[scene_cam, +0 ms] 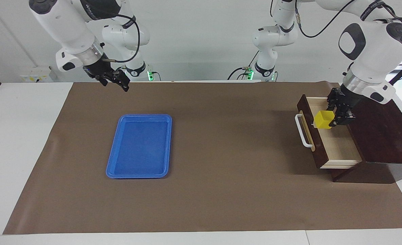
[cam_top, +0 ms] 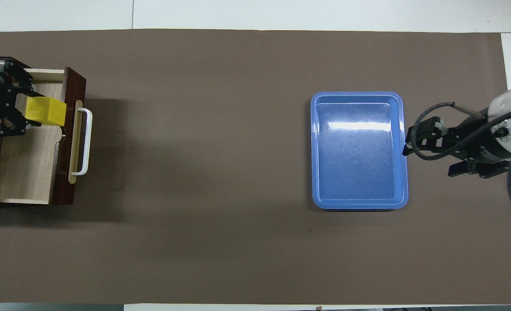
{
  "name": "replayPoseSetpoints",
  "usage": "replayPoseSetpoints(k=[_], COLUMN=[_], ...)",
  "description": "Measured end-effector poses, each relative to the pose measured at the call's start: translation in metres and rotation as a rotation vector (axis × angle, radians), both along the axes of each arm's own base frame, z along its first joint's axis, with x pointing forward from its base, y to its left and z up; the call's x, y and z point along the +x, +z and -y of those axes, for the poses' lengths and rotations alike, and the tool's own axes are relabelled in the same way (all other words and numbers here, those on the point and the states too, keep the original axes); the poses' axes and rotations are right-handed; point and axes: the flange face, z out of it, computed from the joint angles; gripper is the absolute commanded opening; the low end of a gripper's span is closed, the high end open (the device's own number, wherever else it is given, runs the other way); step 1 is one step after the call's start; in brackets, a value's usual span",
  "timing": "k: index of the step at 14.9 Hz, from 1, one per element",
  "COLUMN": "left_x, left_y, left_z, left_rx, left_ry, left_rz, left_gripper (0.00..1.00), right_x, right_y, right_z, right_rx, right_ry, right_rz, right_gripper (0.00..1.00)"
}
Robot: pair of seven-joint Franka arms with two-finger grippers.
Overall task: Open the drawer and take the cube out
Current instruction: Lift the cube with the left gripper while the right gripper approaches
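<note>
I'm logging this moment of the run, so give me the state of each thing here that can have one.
drawer: pulled open, pale inside showing.
cube: held up over the open drawer.
left gripper: shut on the cube.
right gripper: open, holding nothing, moving above the mat at the right arm's end.
blue tray: flat on the mat, nothing in it.

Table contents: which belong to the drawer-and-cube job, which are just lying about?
In the job:
- drawer, pulled open
- cube, held above the drawer
- left gripper, shut on the cube

Not in the job:
- blue tray, toward the right arm's end
- brown mat
- right gripper, open, moving in the air
</note>
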Motion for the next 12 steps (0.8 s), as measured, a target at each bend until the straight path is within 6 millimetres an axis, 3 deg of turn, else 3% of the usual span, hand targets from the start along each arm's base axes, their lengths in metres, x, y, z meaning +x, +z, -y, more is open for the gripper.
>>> replayPoseSetpoints(k=[4, 7, 9, 12], left_x=[-0.011, -0.028, -0.037, -0.047], left_y=[-0.004, -0.013, -0.016, -0.018], left_z=[0.100, 0.168, 0.199, 0.225], left_rx=[0.002, 0.002, -0.005, -0.010], left_ry=[0.036, 0.062, 0.096, 0.122], left_rz=[0.003, -0.002, 0.010, 0.016], left_gripper=[0.00, 0.00, 0.00, 0.00], right_x=[-0.005, 0.001, 0.011, 0.024], right_y=[-0.019, -0.046, -0.068, -0.102], right_z=[-0.036, -0.068, -0.092, -0.138], right_rx=[0.080, 0.153, 0.204, 0.271], right_ry=[-0.252, -0.436, -0.541, -0.666], right_rz=[-0.080, -0.154, -0.203, -0.255], right_gripper=[1.00, 1.00, 1.00, 1.00])
